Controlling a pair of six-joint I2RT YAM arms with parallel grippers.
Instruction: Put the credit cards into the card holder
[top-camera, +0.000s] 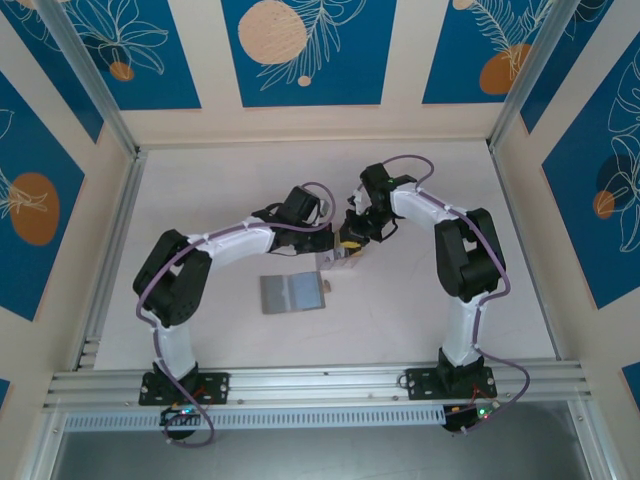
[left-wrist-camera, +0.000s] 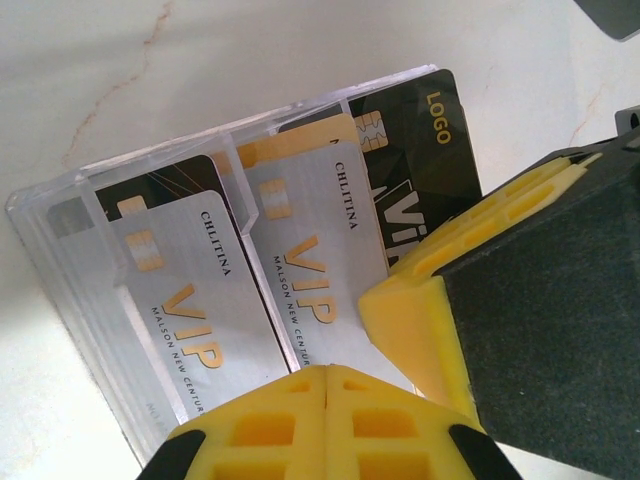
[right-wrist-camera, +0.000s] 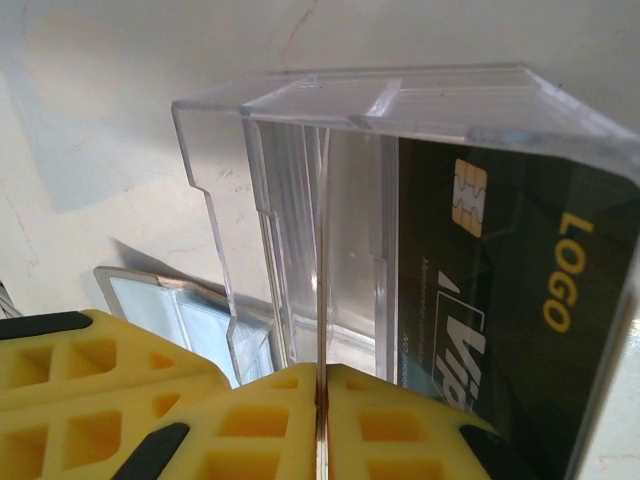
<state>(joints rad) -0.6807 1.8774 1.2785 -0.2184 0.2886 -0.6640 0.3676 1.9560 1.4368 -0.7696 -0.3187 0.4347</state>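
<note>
Right jaws (right-wrist-camera: 320, 405): the right wrist view shows the yellow pads pressed together on a thin upright card in the clear card holder (right-wrist-camera: 300, 200). That card runs straight down into the seam between them. At 8 o'clock of them sits another yellow latticed pad, the left jaws (right-wrist-camera: 100, 380).

Left jaws (left-wrist-camera: 330, 395): the left wrist view shows them together, with only a hairline seam. The holder's lower edge meets their tips, but I cannot tell whether a wall is pinched there. The right jaws (left-wrist-camera: 415, 290) come in from 3 o'clock against the holder's lower right corner.

The credit cards stand in the holder's (left-wrist-camera: 60, 230) stepped compartments. The left wrist view shows two silver VIP cards (left-wrist-camera: 300, 265) at the front. A black LOGO card (left-wrist-camera: 430, 150) stands behind them at 1 o'clock, and a dark card edge shows behind the left silver one. The right wrist view catches the black card (right-wrist-camera: 520, 300) face-on, with clear dividers beside it.

At 8 o'clock in the right wrist view a grey flat piece (right-wrist-camera: 170, 310) lies on the pale surface (right-wrist-camera: 100, 120). What it is cannot be made out.

In the top view both jaws meet at the holder (top-camera: 343, 262) mid-surface, the left (top-camera: 327, 250) from 10 o'clock and the right (top-camera: 352, 238) from 1 o'clock. The grey piece (top-camera: 293, 293) lies near it at 8 o'clock, apart from it.
</note>
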